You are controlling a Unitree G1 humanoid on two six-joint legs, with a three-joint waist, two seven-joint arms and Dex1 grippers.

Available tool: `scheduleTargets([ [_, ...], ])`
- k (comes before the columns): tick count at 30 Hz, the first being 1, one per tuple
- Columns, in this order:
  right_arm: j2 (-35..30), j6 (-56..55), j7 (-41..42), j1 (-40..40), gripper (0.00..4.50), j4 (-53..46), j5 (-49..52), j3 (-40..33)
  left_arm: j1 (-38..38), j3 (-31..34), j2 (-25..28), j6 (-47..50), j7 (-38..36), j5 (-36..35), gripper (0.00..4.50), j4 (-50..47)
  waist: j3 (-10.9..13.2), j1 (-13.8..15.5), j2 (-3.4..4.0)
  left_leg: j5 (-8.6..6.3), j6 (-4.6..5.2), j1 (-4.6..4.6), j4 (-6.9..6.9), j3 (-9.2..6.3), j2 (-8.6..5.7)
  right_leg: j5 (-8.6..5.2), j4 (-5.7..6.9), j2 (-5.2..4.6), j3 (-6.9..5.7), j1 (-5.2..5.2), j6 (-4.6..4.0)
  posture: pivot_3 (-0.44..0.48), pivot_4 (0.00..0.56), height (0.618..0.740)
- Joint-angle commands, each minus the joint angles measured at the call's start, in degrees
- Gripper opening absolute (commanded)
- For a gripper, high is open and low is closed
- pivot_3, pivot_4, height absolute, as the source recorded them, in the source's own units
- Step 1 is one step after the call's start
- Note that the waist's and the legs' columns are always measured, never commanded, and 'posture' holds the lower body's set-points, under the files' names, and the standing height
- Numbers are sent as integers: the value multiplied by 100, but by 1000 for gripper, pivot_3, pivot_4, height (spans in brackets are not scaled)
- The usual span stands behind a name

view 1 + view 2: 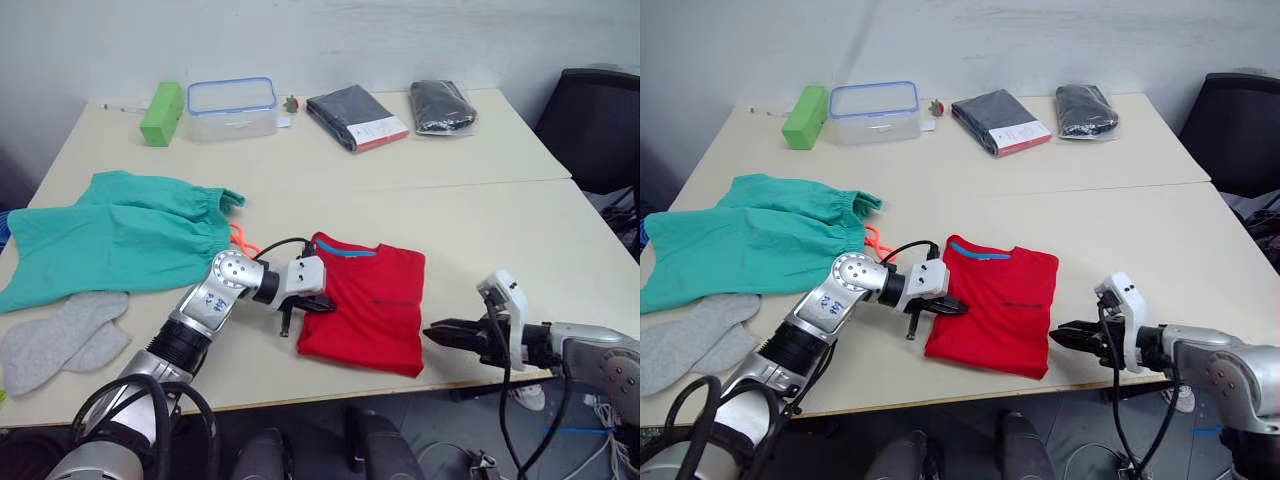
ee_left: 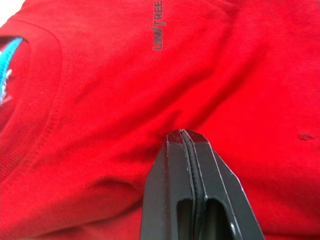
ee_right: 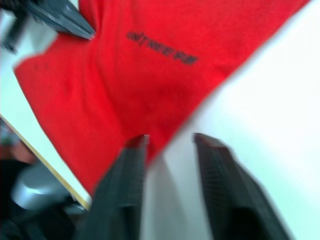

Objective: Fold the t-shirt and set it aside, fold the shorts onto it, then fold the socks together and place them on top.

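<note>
Two arms reach over the pale counter (image 1: 480, 200). Near its front edge lies the bright red cotton t-shirt (image 1: 375, 310), folded into a compact rectangle with its blue-lined neck turned toward the far side. The left gripper (image 1: 303, 310) rests on the t-shirt's left edge, its jaws pressed together; from the left wrist view they seem to lie on the cloth rather than pinch it, though that is hard to judge. The right gripper (image 1: 447, 333) hovers just beside the t-shirt's right front corner, jaws parted and holding nothing. The teal-green fabric shorts (image 1: 120, 235) are spread flat on the counter's left side, their orange drawstring (image 1: 240, 240) trailing toward the t-shirt. The light grey soft socks (image 1: 60, 338) lie in front of the shorts, touching their hem, well apart from the t-shirt.
</note>
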Motion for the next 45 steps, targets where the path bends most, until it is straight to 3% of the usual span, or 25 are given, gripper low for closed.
scheduleTargets([
  [1, 232, 445, -271, -384, 2953, 462, 259, -234, 32, 77, 26, -5, -7, 43, 0, -36, 0, 5, 2, 2, -1, -1, 0, -4, 0, 1, 2, -1, -4, 0, 1, 0, 150, 740],
  [6, 713, 803, -582, -894, 4490, 1228, 263, -189, 92, 177, 75, 85, -38, -27, 0, -191, -3, -34, 1, 4, -6, -3, 0, -18, 3, 8, 3, -2, -17, 4, 12, 0, 150, 740],
  [13, 1708, 828, -891, -1468, 4490, 1933, 79, 309, 143, 222, 94, 57, 35, 11, 0, -257, -22, -230, -5, 12, -21, 9, -2, -44, 14, 14, 9, -5, -34, 24, 3, 0, 150, 740],
  [19, 1932, 708, -883, -1651, 4490, 2243, -163, 605, 175, 346, 145, 209, 113, -32, 0, -470, -32, -311, -6, 21, -55, 8, -14, -76, 31, 3, 17, 7, -32, 24, -17, 0, 150, 740],
  [25, 1593, 706, -616, -1746, 2565, 2172, -193, 717, 361, 587, 241, 375, 205, -199, 0, -872, -33, -285, -3, 40, -81, 11, -47, -96, 32, -12, 25, 11, -46, 18, -42, 0, 150, 740],
  [27, 1463, 699, -550, -1800, 1906, 2122, -186, 721, 413, 875, 251, 746, 182, -569, 0, -1235, -32, -271, -2, 42, -84, 5, -55, -107, 32, -19, 26, 12, -57, 13, -54, 0, 150, 740],
  [28, 1389, 631, -509, -1819, 1545, 2058, -205, 754, 490, 1117, 311, 1178, -73, -1136, 0, -1598, -30, -269, 1, 43, -86, 0, -57, -110, 33, -20, 27, 12, -60, 9, -56, 0, 150, 740],
  [30, 1242, 470, -386, -1824, 774, 1904, -225, 836, 666, 1409, 536, 1720, -500, -1877, 607, -2240, -30, -280, 1, 45, -90, -15, -59, -111, 33, -21, 51, 12, -62, -8, -56, 0, 150, 740],
  [32, 1059, 470, -201, -1833, 89, 1732, -146, 867, 712, 1716, 586, 2052, -284, -2176, 1233, -2557, -29, -264, 2, 47, -93, -19, -59, -110, 34, -21, 50, 14, -61, -11, -56, 0, 150, 740],
  [38, 539, 501, 181, -1857, 0, 1479, 12, 740, 532, 2519, 761, 3332, 14, -3452, 3105, -3107, -14, -139, 16, 58, -70, -22, -58, -109, 4, -6, 13, 8, -60, -8, -28, 0, 150, 740],
  [41, -163, 577, 636, -1908, 0, 1510, 155, 526, 367, 2755, 794, 3435, 205, -3717, 4068, -3248, -10, -102, 21, 60, -65, -28, -58, -110, -3, -4, 6, 13, -69, -7, -24, 0, 150, 740],
  [43, -770, 335, 1028, -1904, 0, 1767, 1, 569, 303, 2749, 932, 3567, 114, -3882, 4472, -3309, -7, -80, 28, 60, -57, -36, -58, -112, -11, -2, -1, 12, -78, -7, -20, 0, 150, 740],
  [45, -1448, -204, 1622, -1837, 0, 2156, -354, 860, 292, 2707, 1069, 3750, -68, -4116, 4472, -3334, -5, -88, 31, 55, -49, -38, -58, -107, -14, 0, -3, 12, -93, -6, -17, 0, 150, 740],
])
